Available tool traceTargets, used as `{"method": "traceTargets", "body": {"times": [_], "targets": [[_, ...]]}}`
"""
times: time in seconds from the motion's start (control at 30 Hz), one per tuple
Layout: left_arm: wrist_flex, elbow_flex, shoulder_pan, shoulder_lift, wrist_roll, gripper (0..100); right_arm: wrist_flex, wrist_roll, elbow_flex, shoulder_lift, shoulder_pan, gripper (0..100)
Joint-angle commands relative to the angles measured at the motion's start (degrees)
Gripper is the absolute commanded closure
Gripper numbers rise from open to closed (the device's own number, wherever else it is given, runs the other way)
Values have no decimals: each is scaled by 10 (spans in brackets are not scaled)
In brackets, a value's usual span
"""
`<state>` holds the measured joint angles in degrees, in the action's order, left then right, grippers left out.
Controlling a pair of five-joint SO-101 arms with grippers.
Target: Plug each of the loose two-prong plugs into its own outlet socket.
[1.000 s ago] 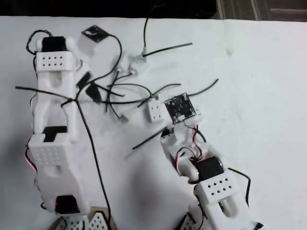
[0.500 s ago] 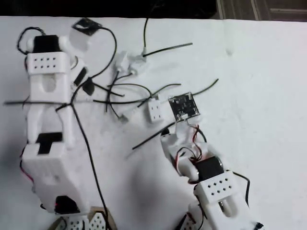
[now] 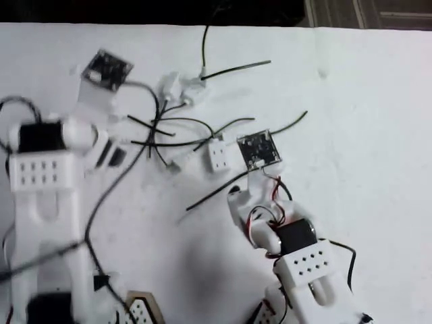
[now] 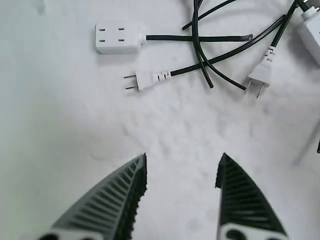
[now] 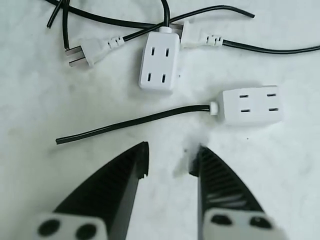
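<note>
High view: an outlet socket (image 3: 217, 154) lies mid-tabletop (image 3: 351, 101) among loose cords. Left wrist view: the left end effector (image 4: 182, 160), released and empty, faces a two-prong plug (image 4: 142, 80); the step is judged to be approach, and the next move calls for a grasp across the plug body. Right wrist view: the right end effector (image 5: 172, 147) is released, just short of a corded socket (image 5: 250, 106).

The tabletop (image 3: 378, 101) is plain white, faintly mottled. Each outlet socket (image 5: 159, 62) is white with small dark slots. The plugs (image 4: 145, 80) are white too, with silvery prongs, and their cords (image 4: 170, 38) are black. The left gripper (image 4: 182, 160) has dark grey fingers with fine ribbing along the inner edges. The right gripper (image 5: 170, 150) is black, ribbed likewise, on a white base. The left arm (image 3: 40, 202) and right arm (image 3: 304, 263) are white with black motor blocks and panels dotted with rows of small holes. The right arm carries red and black wires (image 3: 256, 219).
</note>
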<state>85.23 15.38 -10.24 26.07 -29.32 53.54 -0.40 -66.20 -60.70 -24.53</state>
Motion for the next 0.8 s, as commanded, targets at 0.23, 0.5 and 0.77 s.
{"method": "traceTargets", "body": {"times": [0.23, 0.5, 0.77], "targets": [[-131, 311, -7, 277, 43, 771, 47, -29, 99, 11, -80, 861], [-232, 460, -7, 372, 99, 771, 47, -31, 190, 217, -80, 861], [-310, 578, -7, 458, 113, 771, 47, -123, 320, 423, -81, 861]]}}
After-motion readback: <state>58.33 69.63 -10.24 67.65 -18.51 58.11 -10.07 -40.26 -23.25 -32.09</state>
